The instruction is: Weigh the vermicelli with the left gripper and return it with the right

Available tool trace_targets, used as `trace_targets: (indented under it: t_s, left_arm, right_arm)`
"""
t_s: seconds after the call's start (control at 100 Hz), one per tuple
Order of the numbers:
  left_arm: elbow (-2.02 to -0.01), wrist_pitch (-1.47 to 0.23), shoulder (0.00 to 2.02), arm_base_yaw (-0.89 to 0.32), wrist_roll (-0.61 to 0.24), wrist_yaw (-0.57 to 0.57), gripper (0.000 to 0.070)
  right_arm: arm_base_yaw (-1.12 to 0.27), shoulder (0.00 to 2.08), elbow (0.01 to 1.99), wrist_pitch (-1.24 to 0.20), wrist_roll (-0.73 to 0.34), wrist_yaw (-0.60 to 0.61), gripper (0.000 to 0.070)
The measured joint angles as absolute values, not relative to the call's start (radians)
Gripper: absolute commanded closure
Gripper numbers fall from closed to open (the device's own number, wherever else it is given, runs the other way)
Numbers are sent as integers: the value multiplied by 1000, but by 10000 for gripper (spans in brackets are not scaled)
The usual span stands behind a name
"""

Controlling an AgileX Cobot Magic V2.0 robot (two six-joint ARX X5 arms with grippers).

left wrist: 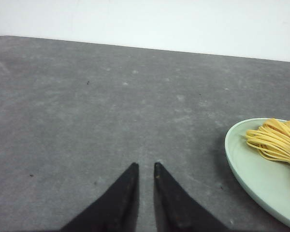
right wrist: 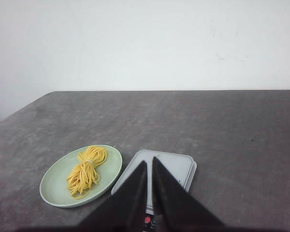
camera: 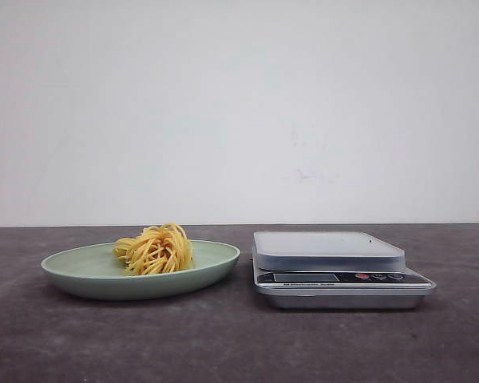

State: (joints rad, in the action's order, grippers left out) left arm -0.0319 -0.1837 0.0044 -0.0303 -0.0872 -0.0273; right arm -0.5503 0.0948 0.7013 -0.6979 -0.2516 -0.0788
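A bundle of yellow vermicelli (camera: 154, 249) lies in a pale green plate (camera: 76, 264) on the left of the dark table. Just right of the plate stands a silver kitchen scale (camera: 327, 250) with nothing on its platform. Neither gripper shows in the front view. In the left wrist view my left gripper (left wrist: 145, 165) hovers over bare table, its fingers nearly together and holding nothing, with the plate (left wrist: 253, 169) and vermicelli (left wrist: 276, 140) off to one side. My right gripper (right wrist: 149, 160) is shut and empty, high above the scale (right wrist: 176, 166) and beside the plate (right wrist: 55, 186) with the vermicelli (right wrist: 87, 170).
The scale's control panel with red buttons (camera: 362, 277) faces the front. A white wall (camera: 239, 112) stands behind the table. Grey tabletop (camera: 223, 343) stretches in front of the plate and the scale.
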Motion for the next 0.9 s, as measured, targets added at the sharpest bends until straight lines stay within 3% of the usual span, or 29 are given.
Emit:
trace_targets:
  t_s: [0.53, 0.66, 0.9]
  left_arm:
    - [-32, -184, 4, -30, -85, -27, 688]
    - [-32, -184, 4, -30, -85, -27, 688]
    - [-32, -184, 4, -30, -85, -27, 688]
  right_arm:
    - [-550, 95, 701, -686, -250, -79, 693]
    - [-543, 95, 701, -675, -199, -79, 693]
    - [-251, 58, 598, -522, -43, -69, 693]
